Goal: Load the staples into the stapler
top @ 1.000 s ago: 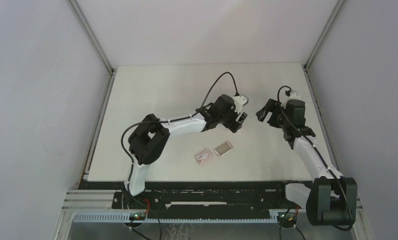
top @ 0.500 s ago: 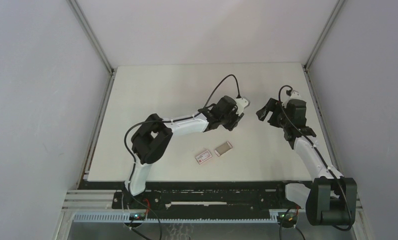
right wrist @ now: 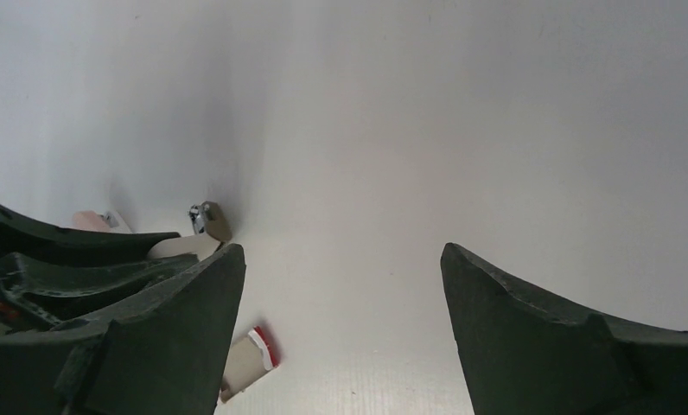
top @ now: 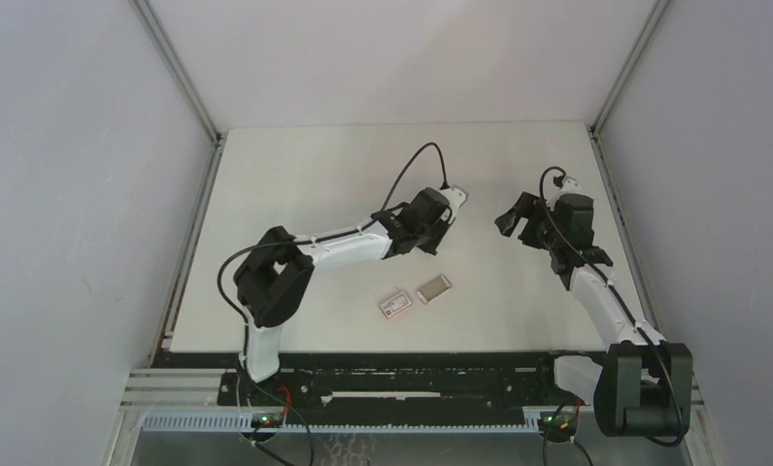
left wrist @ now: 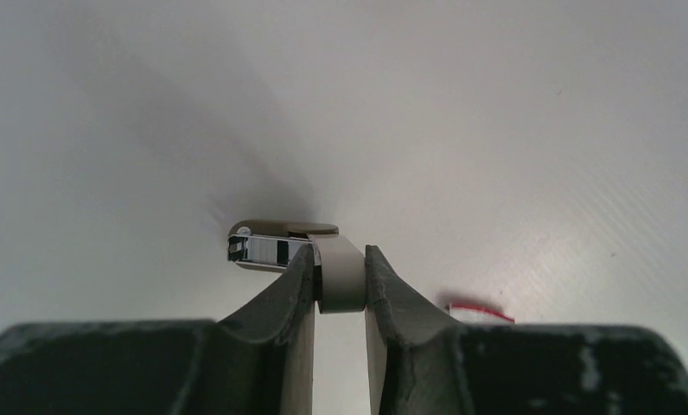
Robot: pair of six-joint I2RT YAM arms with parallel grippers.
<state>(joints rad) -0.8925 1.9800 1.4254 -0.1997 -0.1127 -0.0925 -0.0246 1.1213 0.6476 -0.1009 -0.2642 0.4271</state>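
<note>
Clamped on the small stapler (left wrist: pixel 280 247), the left gripper (left wrist: pixel 339 264) now sits further left, away from the wide-open right gripper (right wrist: pixel 340 259), while the staples (top: pixel 434 288) lie untouched beside the red-labelled box (top: pixel 395 306), so loading is yet to start.

One stapler (left wrist: pixel 267 249), one tray of staples (top: pixel 434 288) and one red-labelled white box (top: pixel 395 306) are showing over one table (top: pixel 295 175), and one left gripper (left wrist: pixel 339 255) and one right gripper (right wrist: pixel 342 251), two in all, are hanging above it.

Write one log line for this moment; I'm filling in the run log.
left gripper: shut on stapler | right gripper: open, empty | staples: on table beside box
</note>
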